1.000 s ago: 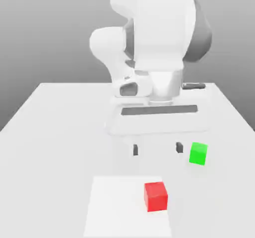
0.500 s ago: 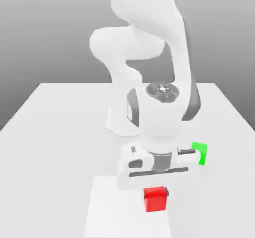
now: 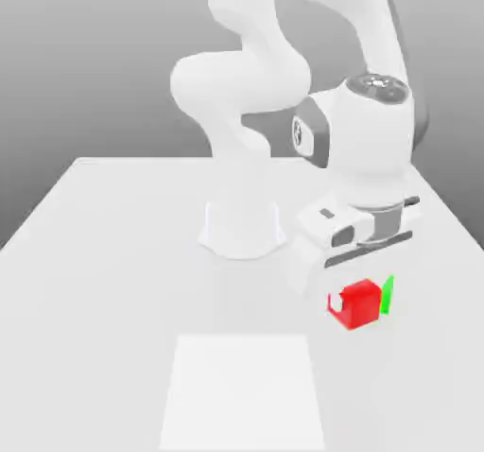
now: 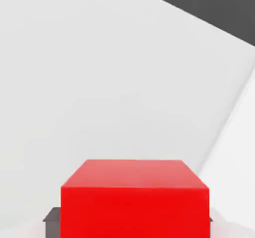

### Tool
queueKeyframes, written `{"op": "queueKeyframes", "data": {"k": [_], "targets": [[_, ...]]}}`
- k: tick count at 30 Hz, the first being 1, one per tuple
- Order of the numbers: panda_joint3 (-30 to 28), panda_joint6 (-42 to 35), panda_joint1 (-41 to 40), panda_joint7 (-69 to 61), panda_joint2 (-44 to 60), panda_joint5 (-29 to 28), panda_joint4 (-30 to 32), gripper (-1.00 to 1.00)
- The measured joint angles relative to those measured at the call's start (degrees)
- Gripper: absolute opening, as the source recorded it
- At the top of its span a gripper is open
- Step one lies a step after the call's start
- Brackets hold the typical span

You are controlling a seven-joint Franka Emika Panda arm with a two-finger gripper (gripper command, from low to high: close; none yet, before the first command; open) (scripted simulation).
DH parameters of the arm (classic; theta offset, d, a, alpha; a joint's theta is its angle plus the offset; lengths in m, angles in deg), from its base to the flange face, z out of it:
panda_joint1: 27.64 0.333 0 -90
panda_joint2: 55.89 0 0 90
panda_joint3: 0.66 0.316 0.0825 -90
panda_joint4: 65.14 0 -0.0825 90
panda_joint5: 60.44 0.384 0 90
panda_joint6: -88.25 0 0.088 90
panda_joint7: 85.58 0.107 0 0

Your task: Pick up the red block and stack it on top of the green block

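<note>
My gripper is shut on the red block and holds it tilted above the table, at the exterior view's right. Only a thin sliver of the green block shows, just behind the red block's right edge. In the hand view the red block fills the space between the dark fingertips, and the green block is out of sight there. I cannot tell whether the two blocks touch.
The arm's round white base stands at the middle of the white table. A lighter square patch lies near the front edge. The table's right edge runs well away from the blocks.
The gripper has taken hold of the red block, lifted it off the lighter square patch and carried it to the exterior view's right, in front of the green block, which is now mostly covered.
</note>
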Motion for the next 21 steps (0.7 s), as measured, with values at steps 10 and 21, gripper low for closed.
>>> {"op": "queueKeyframes", "data": {"k": [10,21], "targets": [[6.06,-0.4,14.83,-14.34,-9.57,2.02,9.36,-1.0],[7.94,14.82,11.08,-9.26,5.91,-6.12,9.21,1.0]]}}
